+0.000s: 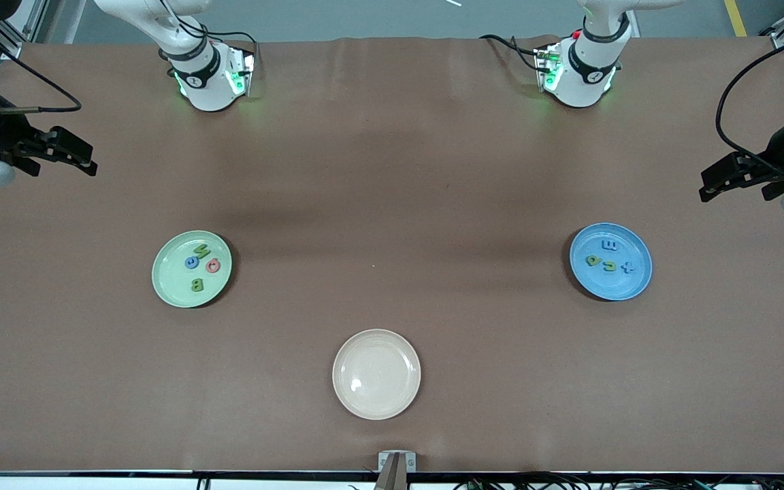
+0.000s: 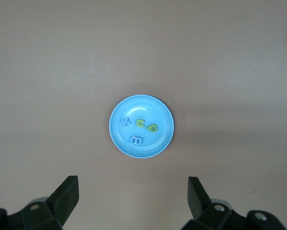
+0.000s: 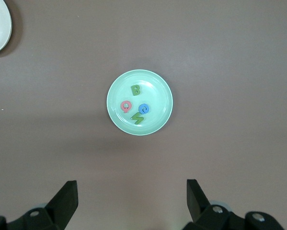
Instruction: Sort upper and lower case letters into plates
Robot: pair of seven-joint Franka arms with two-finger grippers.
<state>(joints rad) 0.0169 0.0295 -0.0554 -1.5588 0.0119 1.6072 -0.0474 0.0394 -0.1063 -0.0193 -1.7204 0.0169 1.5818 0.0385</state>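
4 letters [image 1: 201,264] in the mint plate [image 1: 169,279], 4 in the blue plate [image 1: 630,286] (cream plate [image 1: 376,401] bare); left hand [image 1: 705,190] and right hand [image 1: 92,163] wait at the tabletop's ends, fingers spread, holding nothing.

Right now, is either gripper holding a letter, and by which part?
Nothing is held. The left gripper hangs open above the blue plate; the right gripper hangs open above the green plate.

A mint-green plate [image 1: 167,286], a blue plate [image 1: 627,289], a cream plate [image 1: 376,401], a brown table [image 1: 392,170].
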